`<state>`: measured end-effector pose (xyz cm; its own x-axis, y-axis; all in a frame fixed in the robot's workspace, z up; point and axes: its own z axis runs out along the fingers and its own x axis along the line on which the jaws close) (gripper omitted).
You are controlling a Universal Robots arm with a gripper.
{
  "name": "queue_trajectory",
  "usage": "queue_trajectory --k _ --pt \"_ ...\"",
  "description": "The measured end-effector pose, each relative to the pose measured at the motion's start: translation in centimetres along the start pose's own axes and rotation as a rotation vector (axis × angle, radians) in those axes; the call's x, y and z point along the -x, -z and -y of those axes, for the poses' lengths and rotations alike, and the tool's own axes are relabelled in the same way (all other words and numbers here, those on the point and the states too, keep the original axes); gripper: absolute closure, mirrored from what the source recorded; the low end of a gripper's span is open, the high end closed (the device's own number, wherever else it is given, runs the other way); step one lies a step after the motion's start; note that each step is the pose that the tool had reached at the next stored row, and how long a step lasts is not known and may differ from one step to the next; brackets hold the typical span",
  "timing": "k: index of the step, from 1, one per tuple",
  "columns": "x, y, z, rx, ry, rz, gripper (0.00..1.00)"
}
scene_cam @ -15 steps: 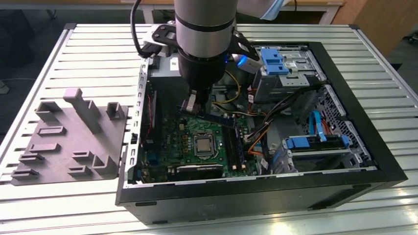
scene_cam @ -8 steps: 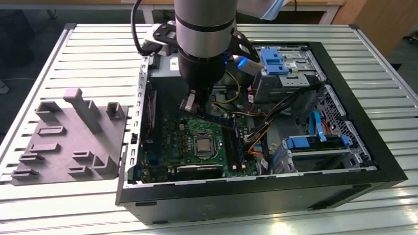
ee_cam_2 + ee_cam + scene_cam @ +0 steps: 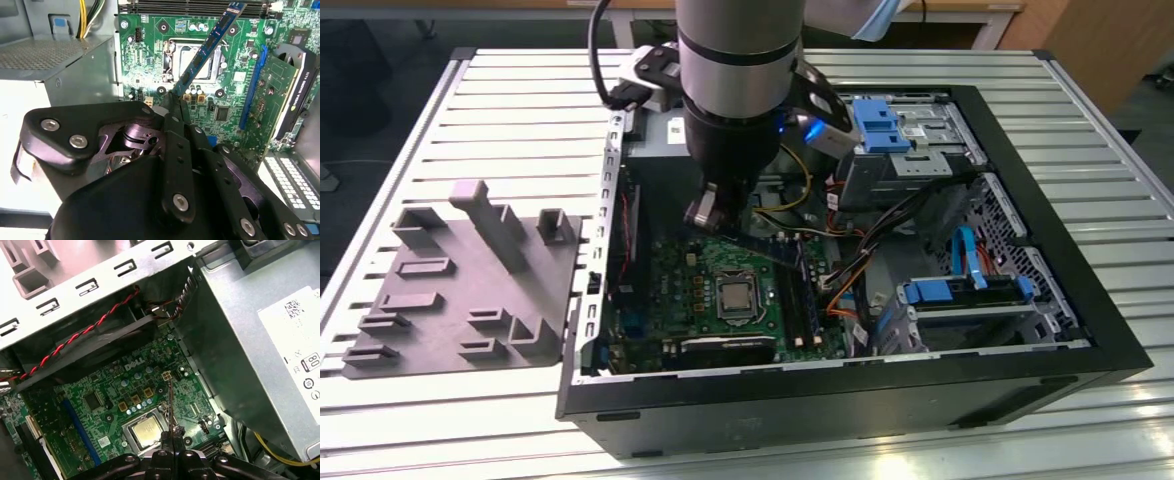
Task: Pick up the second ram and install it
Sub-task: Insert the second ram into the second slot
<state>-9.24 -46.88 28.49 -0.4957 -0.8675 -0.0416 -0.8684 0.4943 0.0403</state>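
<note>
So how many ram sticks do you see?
2: one ram, clamped in the pincer above the motherboard. Another is in the slots.

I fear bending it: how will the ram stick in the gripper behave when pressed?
The second ram is likely stiff: it juts straight from the gripper, no sag. Probably light, being thin edge-on. Gripped at one end, it may pivot or slip if pushed against the motherboard.
</note>
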Motion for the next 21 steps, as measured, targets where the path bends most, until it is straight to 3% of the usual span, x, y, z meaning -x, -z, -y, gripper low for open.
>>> queue_trajectory --k 13,21 --pt "0.00 -0.01 0.00 -0.0043 -0.092 0.0028 0.88" --pt "0.00 -0.02 0.00 -0.0056 -0.124 0.0041 0.88"
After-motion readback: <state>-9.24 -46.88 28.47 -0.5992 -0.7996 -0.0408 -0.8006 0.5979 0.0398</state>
